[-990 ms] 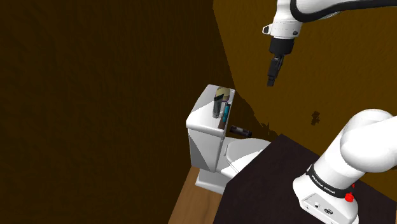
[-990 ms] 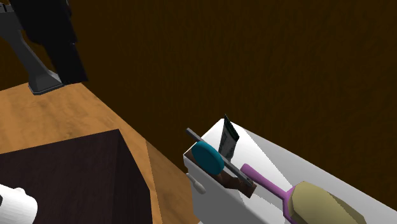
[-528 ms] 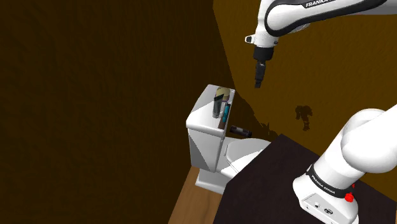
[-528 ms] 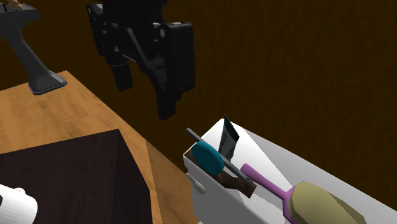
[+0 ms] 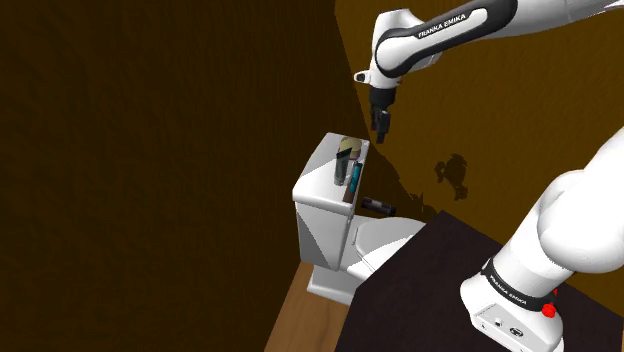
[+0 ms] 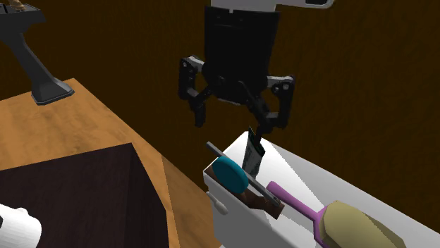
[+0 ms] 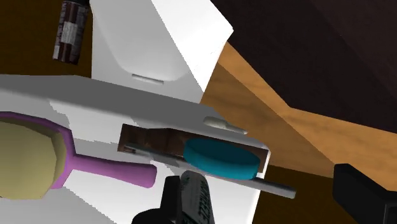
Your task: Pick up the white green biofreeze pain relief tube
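Note:
The tube (image 6: 252,156) stands upright at the end of the toilet tank's top, dark grey; the wrist view shows green print on it (image 7: 198,197). My gripper (image 6: 235,124) hangs open just above it, one fingertip (image 6: 271,127) close over the tube's top and the other out past the tank's end. In the wrist view the tube sits right beside one finger (image 7: 167,202), apart from the other (image 7: 364,190), and nothing is held. The shoulder view has the gripper (image 5: 381,128) above the tank (image 5: 320,190).
On the tank top beside the tube lie a teal disc (image 6: 230,175), a brown block (image 7: 151,137), a grey rod (image 6: 236,168) and a purple-handled brush (image 6: 352,227). A dark bottle (image 7: 69,28) lies behind the toilet. The dark stand (image 5: 420,300) sits on a wooden floor (image 6: 63,120).
The arm has swung toward the shoulder view's left and lowered. The gripper now hangs over the tank, fingers spread above the tube, instead of off to the side.

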